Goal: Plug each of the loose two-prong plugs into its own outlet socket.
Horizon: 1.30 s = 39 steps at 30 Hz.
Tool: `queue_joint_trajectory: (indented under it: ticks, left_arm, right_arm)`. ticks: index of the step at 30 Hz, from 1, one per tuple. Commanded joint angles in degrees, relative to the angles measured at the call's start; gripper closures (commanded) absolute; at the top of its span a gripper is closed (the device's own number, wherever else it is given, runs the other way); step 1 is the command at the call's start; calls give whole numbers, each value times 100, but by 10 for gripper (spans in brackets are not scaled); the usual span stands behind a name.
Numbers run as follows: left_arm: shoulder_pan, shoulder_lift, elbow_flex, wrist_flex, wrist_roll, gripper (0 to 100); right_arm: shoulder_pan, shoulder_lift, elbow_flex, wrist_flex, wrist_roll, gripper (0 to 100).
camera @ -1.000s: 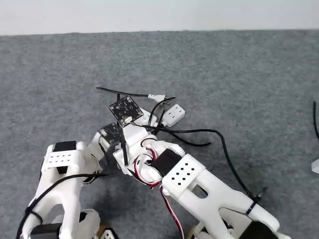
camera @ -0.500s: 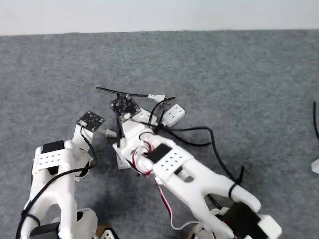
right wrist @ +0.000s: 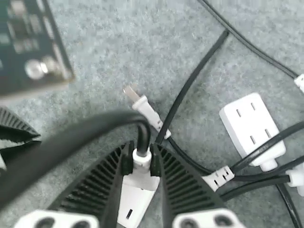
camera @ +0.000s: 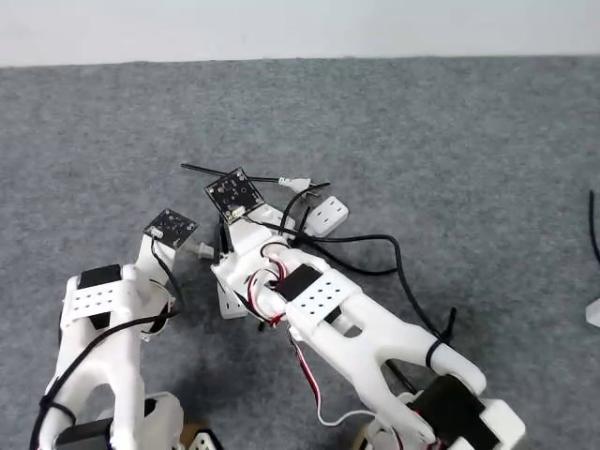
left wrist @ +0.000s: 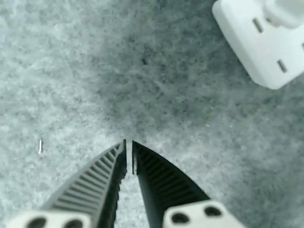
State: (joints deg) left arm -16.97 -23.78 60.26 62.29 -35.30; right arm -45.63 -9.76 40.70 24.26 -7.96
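Observation:
My right gripper (right wrist: 141, 148) is shut on a white plug (right wrist: 141, 159) with a black cable, and this plug stands in a white outlet block (right wrist: 134, 202) directly below it. A loose two-prong plug (right wrist: 144, 108) lies on the carpet just beyond the fingertips. A second white outlet block (right wrist: 251, 124) lies further off, also seen in the high view (camera: 325, 217). My left gripper (left wrist: 128, 142) is shut with nothing in it, low over bare carpet. A white outlet block (left wrist: 263, 45) with visible slots sits some way ahead of it.
Black cables (camera: 375, 246) loop over the grey carpet (camera: 469, 141) around the outlets and across the right arm (camera: 323, 305). The left arm (camera: 103, 309) stands beside it. Another cable (camera: 594, 225) and a white object (camera: 593, 314) show at the right edge.
The left arm has drawn back to the left, away from the right arm, opening a gap between them. The right arm has swung its rear part to the left while its gripper stays over the outlet.

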Motion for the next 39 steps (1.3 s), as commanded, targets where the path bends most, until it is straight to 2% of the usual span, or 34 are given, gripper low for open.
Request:
queue_joint_trajectory:
  ticks: [1,17,24,30,39]
  left_arm:
    - [-18,-193,-224,-114,53,988]
    - [-18,-193,-215,-123,53,988]
    - [-26,-193,-215,-123,53,988]
    - [-35,-193,-215,-123,53,988]
    - [-53,-176,-215,-123,53,988]
  right_arm:
    - [40,-31,-404,-84,18,991]
    - [40,549,-659,-110,-334,991]
    - [57,435,-642,268,-343,991]
    - [-119,-215,132,48,-308,991]
    - [-233,-567,888,251,-70,991]
